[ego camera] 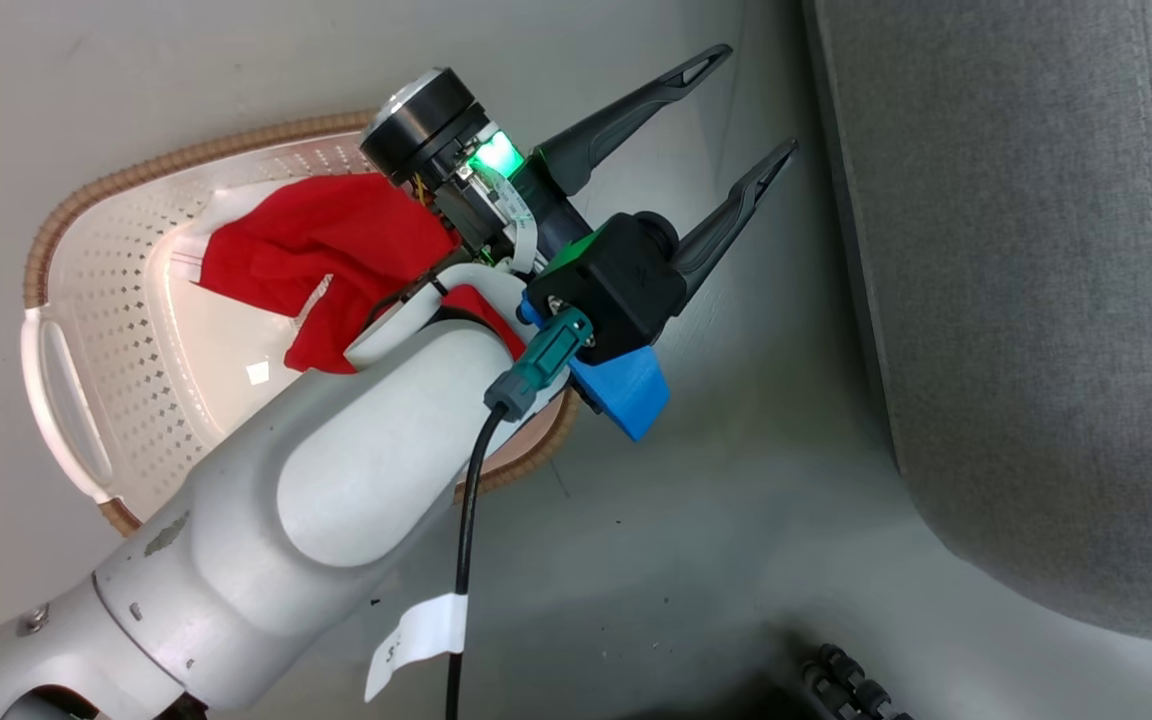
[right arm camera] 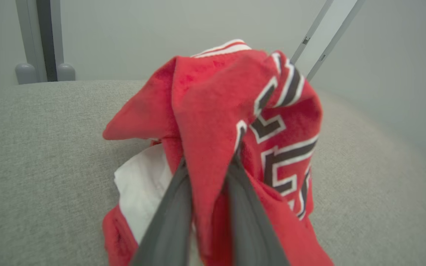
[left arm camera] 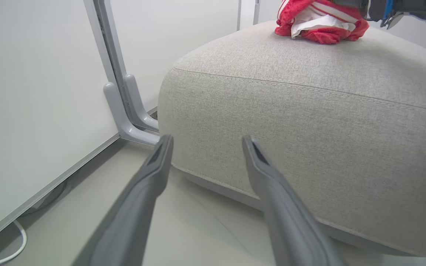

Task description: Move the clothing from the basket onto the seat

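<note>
The basket [ego camera: 66, 230] lies on the floor at the left of the head view, with a plain red garment [ego camera: 316, 250] inside, partly hidden by my left forearm. My left gripper [ego camera: 751, 100] is open and holds nothing, its fingers spread [left arm camera: 207, 139] toward the side of the grey seat [left arm camera: 309, 111]. The seat [ego camera: 1036, 300] is at the right of the head view. In the right wrist view my right gripper [right arm camera: 209, 162] is shut on the red garment with white panels and dark lettering [right arm camera: 216, 111]. This garment [left arm camera: 320, 26] rests bunched on the seat's top [right arm camera: 31, 147].
Bare grey floor [ego camera: 736, 480] runs between basket and seat. A grey metal post with a curved foot [left arm camera: 124, 107] stands by the white wall beside the seat. A white cable [left arm camera: 9, 251] lies along the wall, and dark cables [ego camera: 856, 685] lie at the floor's near edge.
</note>
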### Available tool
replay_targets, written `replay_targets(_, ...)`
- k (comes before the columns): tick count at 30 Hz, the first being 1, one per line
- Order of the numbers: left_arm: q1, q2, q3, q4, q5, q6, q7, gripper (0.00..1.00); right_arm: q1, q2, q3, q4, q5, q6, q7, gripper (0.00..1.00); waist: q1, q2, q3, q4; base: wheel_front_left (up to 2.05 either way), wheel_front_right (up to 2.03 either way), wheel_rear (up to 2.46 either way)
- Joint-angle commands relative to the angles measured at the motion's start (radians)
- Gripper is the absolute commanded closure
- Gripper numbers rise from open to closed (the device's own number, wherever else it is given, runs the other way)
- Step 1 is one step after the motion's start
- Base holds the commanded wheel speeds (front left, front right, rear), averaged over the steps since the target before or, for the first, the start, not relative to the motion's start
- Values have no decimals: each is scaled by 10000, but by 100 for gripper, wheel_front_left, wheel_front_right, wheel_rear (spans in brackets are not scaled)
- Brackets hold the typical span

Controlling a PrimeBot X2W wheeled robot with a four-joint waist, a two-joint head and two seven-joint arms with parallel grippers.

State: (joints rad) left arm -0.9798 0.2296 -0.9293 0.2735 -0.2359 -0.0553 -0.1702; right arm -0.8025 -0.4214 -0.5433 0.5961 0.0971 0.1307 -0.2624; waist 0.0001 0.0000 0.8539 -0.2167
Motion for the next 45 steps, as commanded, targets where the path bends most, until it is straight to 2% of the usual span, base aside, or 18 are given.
replay_targets(1, 57, -20, -13, 50, -53, 46, -103, 0, 36, 182, -80, -68, -81, 1, -38, 0, -1, 0, -159, -5, 0, 0, 0)
replay_targets(9, 547, -296, -20, 595, -366, 124, -632, 0, 1973, 462, -139, -1422, -68, 1, -38, 0, -1, 0, -1470, 39, 0, 0, 0)
replay_targets(17, 1713, -428, 686, 1107, -1006, 542, -944, 0, 4039, 647, 928, -3264, 137, 1, -40, 0, -1, 0, -3332, 271, 0, 0, 0)
replay_targets(24, 3053, -354, 2182, 412, -1068, 1036, -958, 0, 4813, 1013, 2263, -4386, 40, 1, -37, 0, -1, 0, -4614, 774, 0, 0, 0)
replay_targets(31, 4415, -458, 3843, -117, -766, 1153, -963, 0, 4905, 1252, 3788, -4675, -121, 1, -38, 0, -1, 0, -5573, 1441, 0, 0, 0)
replay_targets(40, 6057, -819, 5903, -475, -286, 964, -961, 0, 5134, 1772, 5172, -4552, -86, 1, -38, 0, -1, 0, -6665, 2206, 0, 0, 0)
replay_targets(45, 6903, -982, 6788, -519, 20, 703, -961, 0, 5395, 2072, 5710, -4396, -21, 1, -38, 0, -1, 0, -7146, 2501, 0, 0, 0)
